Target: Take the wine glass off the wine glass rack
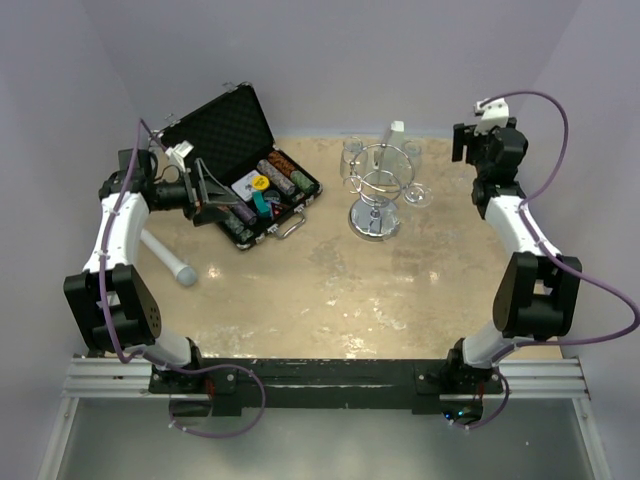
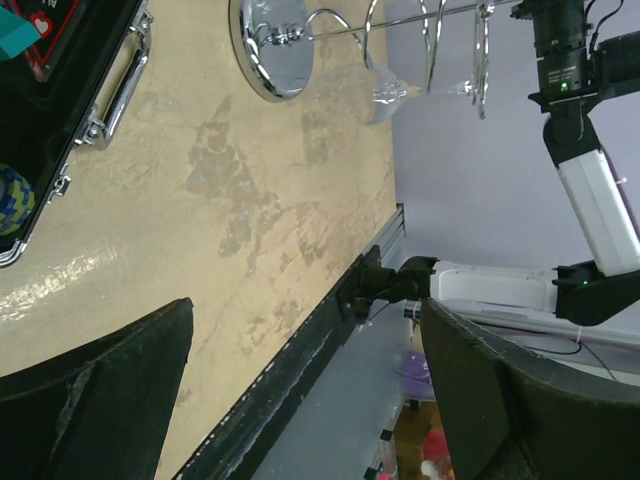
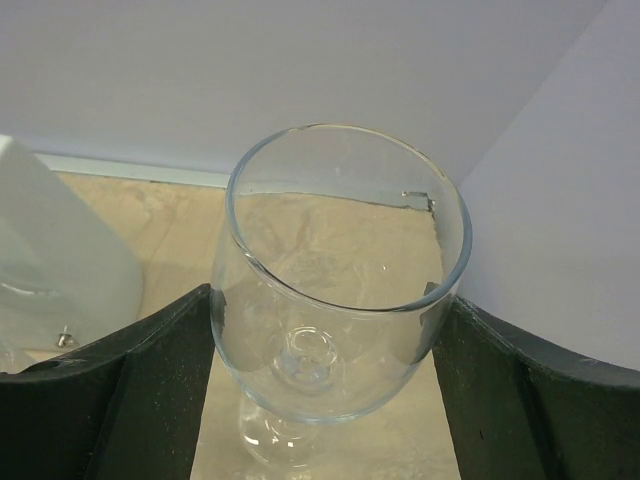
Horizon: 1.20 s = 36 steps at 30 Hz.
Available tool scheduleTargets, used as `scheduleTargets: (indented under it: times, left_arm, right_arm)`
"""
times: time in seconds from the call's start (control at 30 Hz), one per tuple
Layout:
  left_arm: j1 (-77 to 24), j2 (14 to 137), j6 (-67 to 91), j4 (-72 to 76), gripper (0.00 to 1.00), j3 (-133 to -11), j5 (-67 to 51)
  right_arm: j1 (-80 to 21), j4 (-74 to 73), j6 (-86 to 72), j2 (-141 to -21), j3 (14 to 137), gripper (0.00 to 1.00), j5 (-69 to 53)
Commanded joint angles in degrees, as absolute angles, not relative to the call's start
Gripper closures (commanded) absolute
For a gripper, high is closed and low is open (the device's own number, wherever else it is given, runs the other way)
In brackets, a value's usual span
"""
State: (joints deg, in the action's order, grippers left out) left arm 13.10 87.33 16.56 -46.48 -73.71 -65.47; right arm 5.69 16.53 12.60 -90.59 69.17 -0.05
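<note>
Right gripper (image 3: 325, 300) sits low in its wrist view, jaws closed on the bowl of the wine glass (image 3: 335, 340). One finger is on each side and the rim faces the lens; we judge the side pinch steadies it. No wire loops surround it, so we read it as already off.

In the top view that gripper is upper right, above the table (image 1: 330, 290). Left gripper (image 1: 205, 195), mid-left by the open case (image 1: 250, 170), has jaws spread and empty, likely staying clear. Wine glass rack (image 1: 374, 222) stands center, apart from the held glass, with other glasses (image 1: 352, 155) on it.
</note>
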Motion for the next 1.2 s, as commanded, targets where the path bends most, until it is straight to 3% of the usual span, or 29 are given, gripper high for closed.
scheduleTargets:
  times: [0.0, 0.47, 1.17]
  left_arm:
    - [13.1, 86.5, 9.8, -50.3, 0.00, -76.9, -63.5]
    - [13.1, 86.9, -5.4, -56.9, 0.00, -78.2, -51.5]
    - [13.1, 84.8, -5.8, -57.6, 0.00, -76.0, -48.5]
  right_arm:
    - [6.8, 28.6, 12.7, -89.2, 67.9, 0.53, -4.6]
    - [13.3, 41.5, 10.7, -98.6, 65.3, 0.51, -10.8]
    - [15.8, 45.9, 13.0, -104.5, 63.0, 0.48, -11.3]
